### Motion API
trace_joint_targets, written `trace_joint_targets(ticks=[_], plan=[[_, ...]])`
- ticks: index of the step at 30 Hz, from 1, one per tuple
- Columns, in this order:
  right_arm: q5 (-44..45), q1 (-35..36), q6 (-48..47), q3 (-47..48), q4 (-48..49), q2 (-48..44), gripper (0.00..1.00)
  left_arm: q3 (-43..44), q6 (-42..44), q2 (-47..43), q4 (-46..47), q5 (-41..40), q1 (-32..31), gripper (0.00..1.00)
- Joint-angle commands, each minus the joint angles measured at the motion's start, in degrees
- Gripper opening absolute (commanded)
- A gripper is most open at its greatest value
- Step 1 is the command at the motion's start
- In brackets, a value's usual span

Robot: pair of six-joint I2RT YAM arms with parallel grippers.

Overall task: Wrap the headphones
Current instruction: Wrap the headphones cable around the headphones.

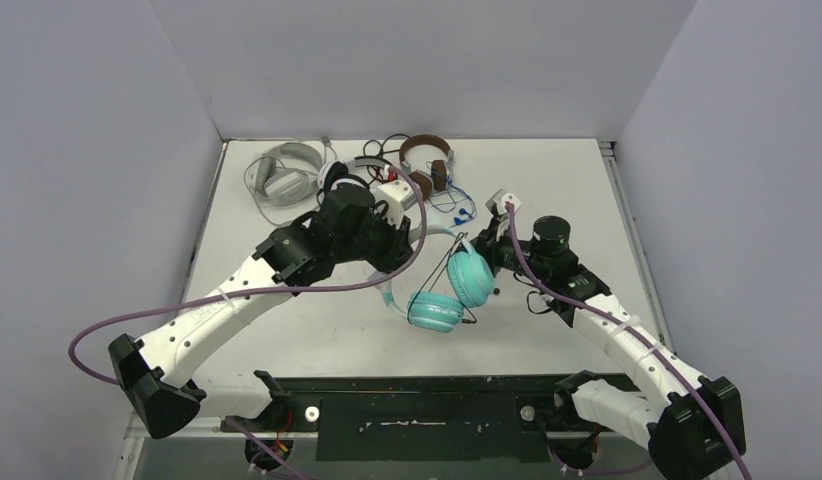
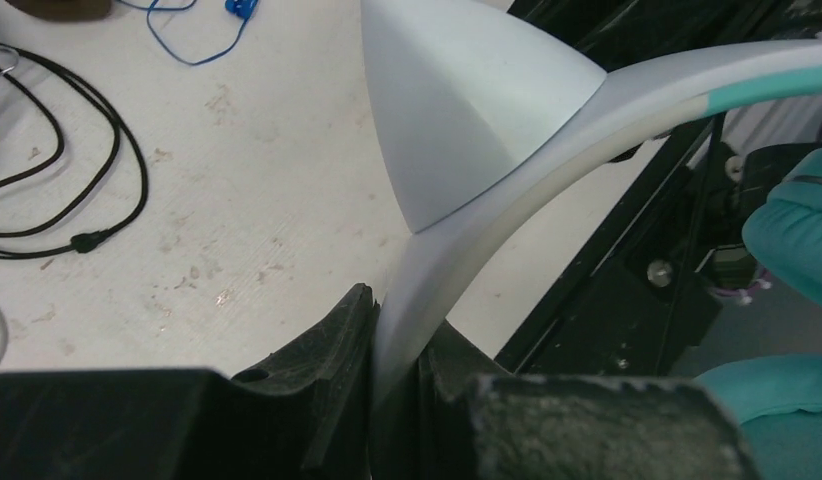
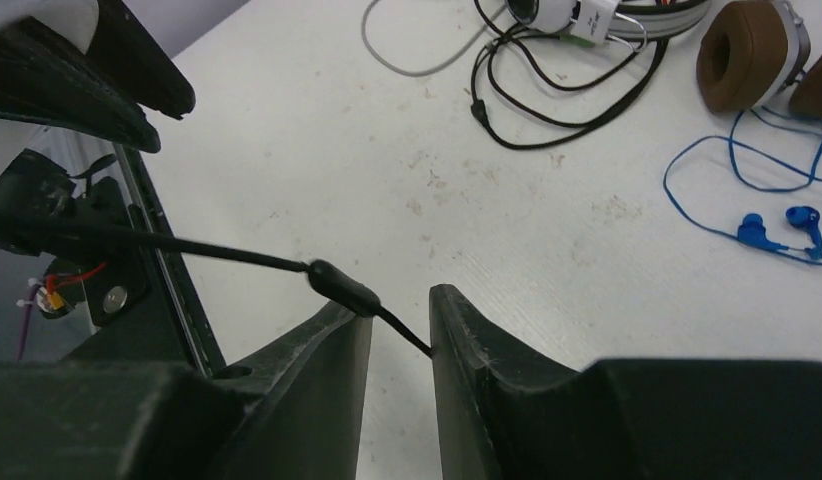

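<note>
The light teal headphones [image 1: 435, 310] hang above the table's middle, one ear cup [image 1: 470, 280] higher than the other. My left gripper [image 1: 402, 245] is shut on their white band [image 2: 507, 190], which runs up from between the jaws [image 2: 397, 330] to the teal cup [image 2: 797, 240]. My right gripper [image 1: 492, 255] is just right of the cups. Its jaws [image 3: 402, 310] stand apart, open. A thin black cable [image 3: 237, 257] with a bead [image 3: 342, 285] lies over the left fingertip and crosses the gap to the right finger.
At the back lie brown headphones [image 1: 427, 160] beside blue wired earbuds, a black-and-white pair [image 1: 362, 175] with a looped black cable [image 2: 117, 150], and a pale grey pair [image 1: 282, 175]. A small white box [image 1: 504, 203] is fixed to my right wrist.
</note>
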Motion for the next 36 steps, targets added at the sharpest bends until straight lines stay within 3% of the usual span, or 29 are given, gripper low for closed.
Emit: trace_joint_targets(ticks=[1,15,26,36], plan=[[-5.14,-0.55,4.75,-2.87,14.88,-2.56,0.30,8.25,-9.97,-1.12,5.90,5.30,0.36,0.00],[-5.60,-0.59,9.24,-11.50,33.37,-3.45,0.34,20.21,-19.08,3.28,1.86,6.15,1.63,0.00],[-3.58,-0.57,6.89,-15.39,41.01,-0.77,0.79,26.45,-22.76,5.91,0.18,7.96,3.24,0.00],[4.59,-0.59,3.73,-15.98,41.26,0.43,0.80,31.16,-23.56,7.49,-0.58,7.73,3.22,0.00]])
